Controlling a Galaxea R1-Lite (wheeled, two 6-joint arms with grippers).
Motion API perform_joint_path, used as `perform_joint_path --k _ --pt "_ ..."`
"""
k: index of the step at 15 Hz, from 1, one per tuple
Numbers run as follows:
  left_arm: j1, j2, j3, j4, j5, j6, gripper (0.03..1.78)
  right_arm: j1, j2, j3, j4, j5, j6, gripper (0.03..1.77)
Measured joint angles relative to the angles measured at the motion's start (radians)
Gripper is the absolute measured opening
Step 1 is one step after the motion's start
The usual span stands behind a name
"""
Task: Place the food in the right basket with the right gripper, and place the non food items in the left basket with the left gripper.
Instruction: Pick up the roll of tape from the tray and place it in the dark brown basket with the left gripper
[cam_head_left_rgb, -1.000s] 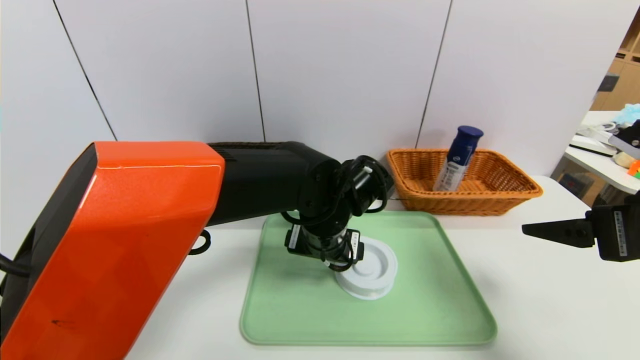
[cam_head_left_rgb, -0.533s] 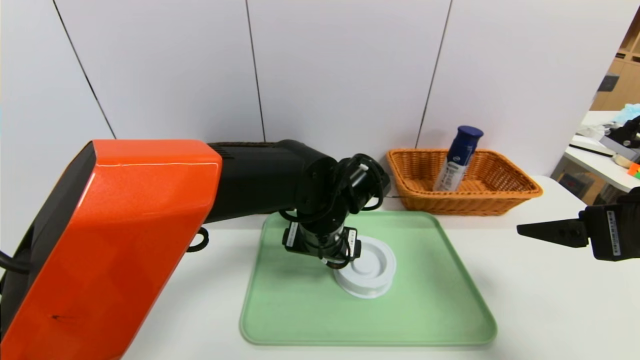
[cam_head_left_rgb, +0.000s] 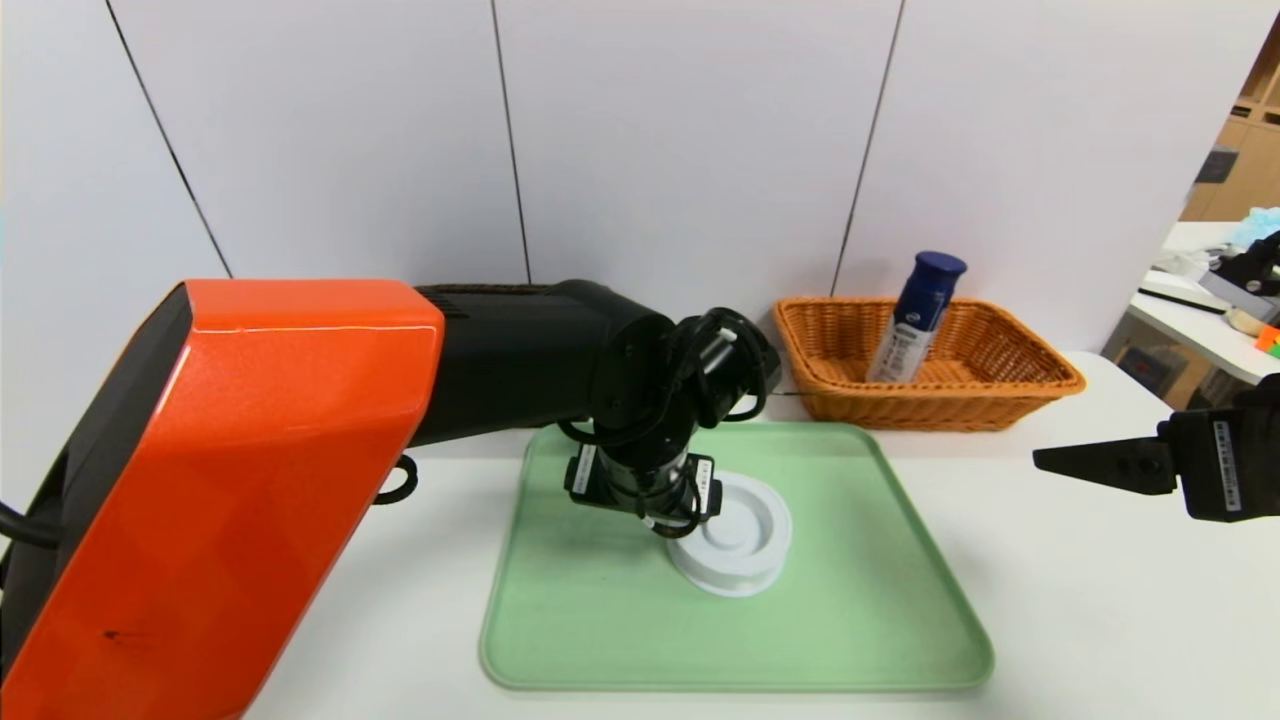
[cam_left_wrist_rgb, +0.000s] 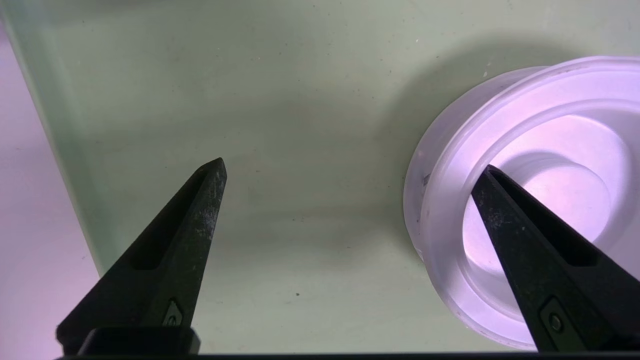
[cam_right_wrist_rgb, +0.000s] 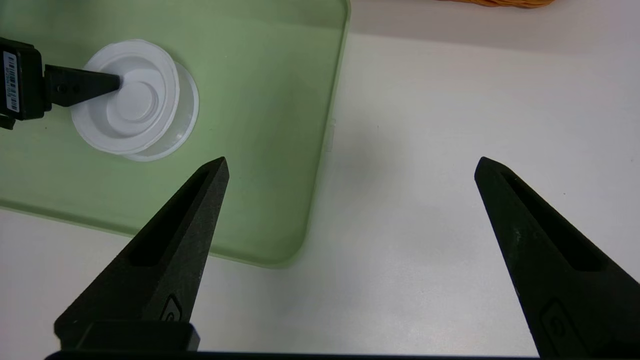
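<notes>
A tall slim bottle (cam_head_left_rgb: 915, 318) with a navy cap and white printed body leans upright inside the orange-tan wicker basket (cam_head_left_rgb: 1010, 395) at the desk's far right. A flat round white container (cam_head_left_rgb: 745, 540) with concentric rings lies on its own, outside any basket.

Two pointed black fingers (cam_right_wrist_rgb: 170, 250) of the right gripper (cam_right_wrist_rgb: 350, 165) spread wide apart above a white table (cam_right_wrist_rgb: 450, 150), nothing between them. Beyond one finger, a pale green tray (cam_right_wrist_rgb: 280, 150) with a rounded corner, carrying a flat round white container (cam_right_wrist_rgb: 135, 100) with concentric rings. At that container, the left gripper (cam_right_wrist_rgb: 85, 86), with one black fingertip lying over the ringed top, a white barcode label on its black body, and a sliver of orange wicker basket (cam_right_wrist_rgb: 495, 2) at the frame's edge.
</notes>
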Motion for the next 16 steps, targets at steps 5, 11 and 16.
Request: perform_joint_path --k 5,11,16 --pt "-0.004 0.000 0.001 0.000 0.000 -0.004 1.69 -0.001 0.000 -0.001 0.000 0.000 0.000 1.70" --pt "-0.011 0.007 0.000 -0.003 -0.024 -0.039 1.69 -0.007 0.000 -0.007 0.000 0.001 0.000 1.70" --pt "-0.012 0.012 -0.001 -0.004 -0.033 -0.045 1.69 -0.008 0.000 -0.007 0.000 0.002 0.000 1.70"
